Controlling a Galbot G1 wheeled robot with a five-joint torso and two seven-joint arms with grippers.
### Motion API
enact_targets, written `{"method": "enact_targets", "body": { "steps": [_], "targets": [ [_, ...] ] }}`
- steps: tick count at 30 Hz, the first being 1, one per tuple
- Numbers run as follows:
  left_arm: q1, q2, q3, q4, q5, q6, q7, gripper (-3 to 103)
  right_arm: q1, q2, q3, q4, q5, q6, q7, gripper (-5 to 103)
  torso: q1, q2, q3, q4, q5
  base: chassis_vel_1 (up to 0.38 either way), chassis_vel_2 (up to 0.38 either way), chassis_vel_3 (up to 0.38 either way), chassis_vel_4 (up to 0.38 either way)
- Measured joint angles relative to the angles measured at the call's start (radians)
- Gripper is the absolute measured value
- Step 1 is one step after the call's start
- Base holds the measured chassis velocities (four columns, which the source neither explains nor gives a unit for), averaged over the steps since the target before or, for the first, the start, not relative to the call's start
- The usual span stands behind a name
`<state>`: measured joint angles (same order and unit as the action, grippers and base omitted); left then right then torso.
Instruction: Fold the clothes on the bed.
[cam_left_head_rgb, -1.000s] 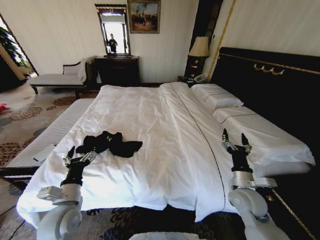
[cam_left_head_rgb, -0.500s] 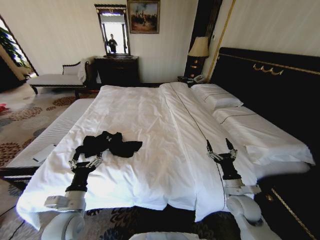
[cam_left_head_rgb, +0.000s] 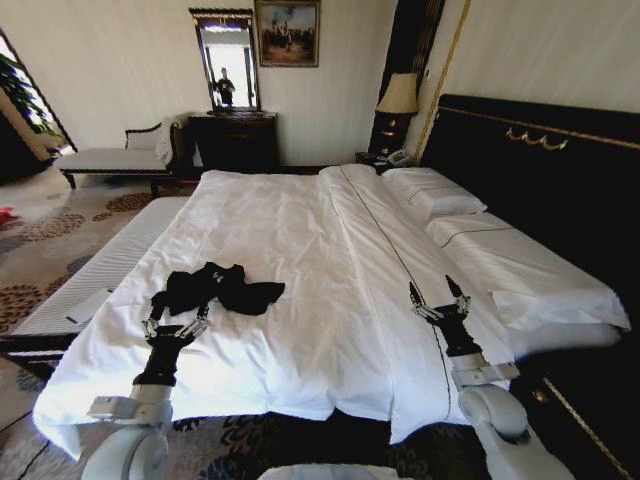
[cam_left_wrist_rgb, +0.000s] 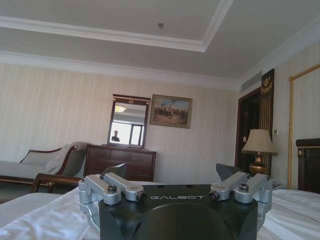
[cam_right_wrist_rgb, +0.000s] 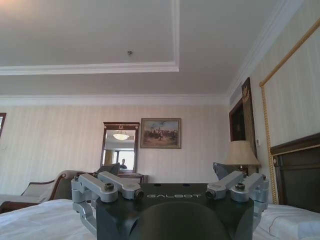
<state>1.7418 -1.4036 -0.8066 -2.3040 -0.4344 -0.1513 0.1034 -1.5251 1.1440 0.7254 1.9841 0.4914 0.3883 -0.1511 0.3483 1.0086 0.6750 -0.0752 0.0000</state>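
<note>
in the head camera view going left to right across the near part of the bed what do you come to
Left tool, open → black T-shirt, crumpled on the white duvet → dark seam line → right tool, open → folded bedding edge by the headboard.

- The right gripper (cam_right_wrist_rgb: 169, 176) stood in the foreground, its black body lettered "GALBOT", its two dark fingertips (cam_right_wrist_rgb: 111, 169) spread wide apart.
- White bedding of the bed (cam_right_wrist_rgb: 40, 220) lay below and behind it.
- A dark headboard (cam_right_wrist_rgb: 297, 170) with gold trim rose at one side.
- On the far wall hung a mirror (cam_right_wrist_rgb: 120, 150) and a framed painting (cam_right_wrist_rgb: 160, 133).
- A lamp (cam_right_wrist_rgb: 242, 154) stood near the headboard; a chaise (cam_right_wrist_rgb: 35, 191) sat at the opposite side.
</note>
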Motion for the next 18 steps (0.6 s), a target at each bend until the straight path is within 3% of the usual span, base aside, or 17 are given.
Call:
{"method": "enact_targets", "body": {
  "steps": [18],
  "targets": [
    [-0.014, -0.013, 0.010, 0.024, 0.024, 0.002, -0.020, 100, 0.011, 0.025, 0.002, -0.013, 0.000, -0.013, 0.031, 100, 0.000, 0.000, 0.000, 0.0000, 0.0000, 0.000, 0.000, 0.000, 0.000]
  ]
}}
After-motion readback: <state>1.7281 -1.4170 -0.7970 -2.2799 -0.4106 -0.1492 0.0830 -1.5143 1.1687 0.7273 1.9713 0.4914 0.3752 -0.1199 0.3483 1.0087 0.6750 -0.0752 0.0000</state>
